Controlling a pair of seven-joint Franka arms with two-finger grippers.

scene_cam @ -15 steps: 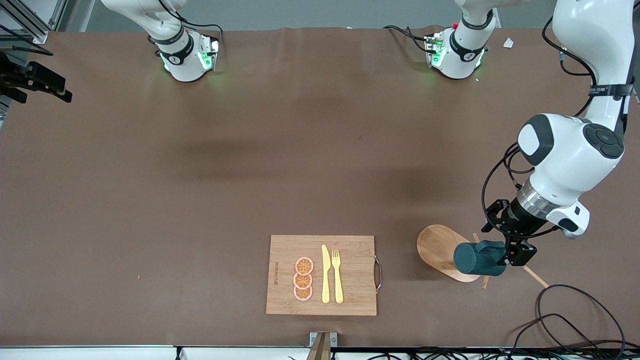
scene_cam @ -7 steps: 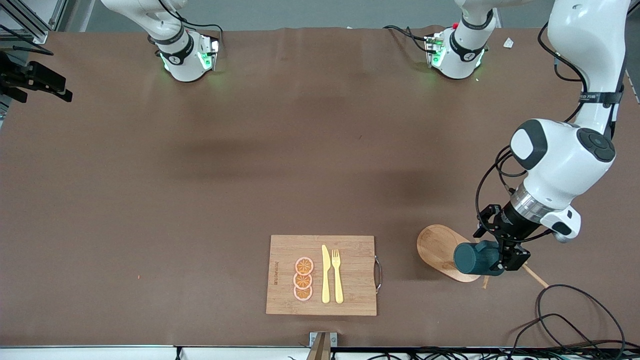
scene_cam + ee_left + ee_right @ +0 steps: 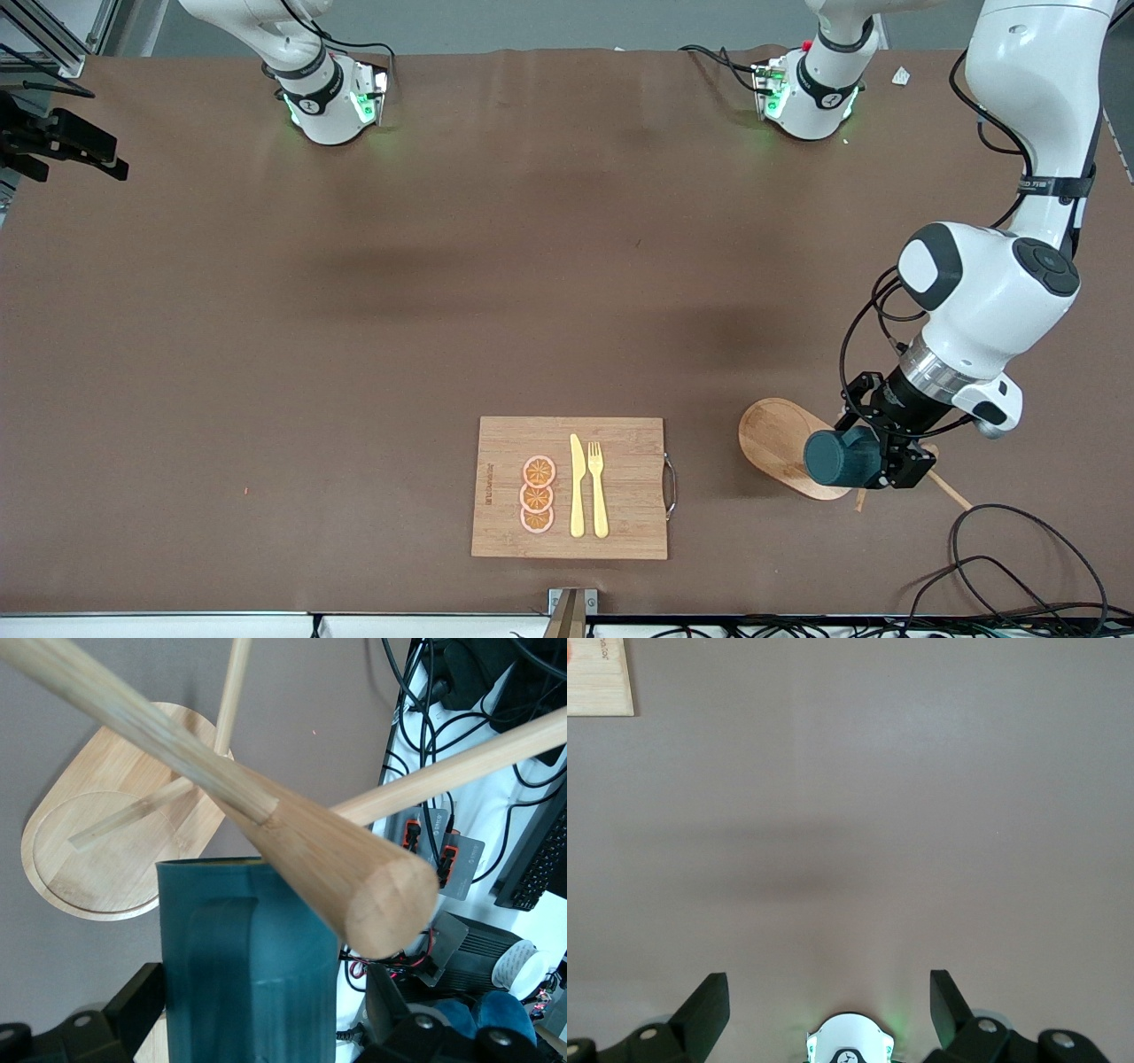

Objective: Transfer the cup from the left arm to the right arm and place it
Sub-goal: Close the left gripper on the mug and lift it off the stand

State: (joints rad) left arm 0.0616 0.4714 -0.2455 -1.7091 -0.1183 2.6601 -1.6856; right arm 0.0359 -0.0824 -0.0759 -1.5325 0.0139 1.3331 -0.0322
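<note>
A brown table cover (image 3: 496, 266) lies over the whole work surface. Toward the right arm's end, the right gripper (image 3: 826, 979) waits in the air over bare cover, its two black fingers (image 3: 709, 997) wide apart with nothing between them. A corner of the rectangular bamboo cutting board (image 3: 567, 487) shows in the right wrist view. On this board lie three round orange slices (image 3: 537, 494), a yellow plastic knife (image 3: 577, 487) and a yellow plastic fork (image 3: 598, 487).

Toward the left arm's end stands a light wooden peg stand with an oval base (image 3: 772, 439). The small dark teal ribbed cup (image 3: 837, 458) hangs on one of the stand's thin wooden pegs (image 3: 266, 806), above the edge of the base. The left gripper (image 3: 879, 456) is at the cup. Its fingers (image 3: 133, 1005) stand apart, one on each side of the cup, and on one side a small gap is visible, so the cup is not clamped. Black cables (image 3: 1010, 558) lie on the cover near this gripper, nearer to the front camera.
</note>
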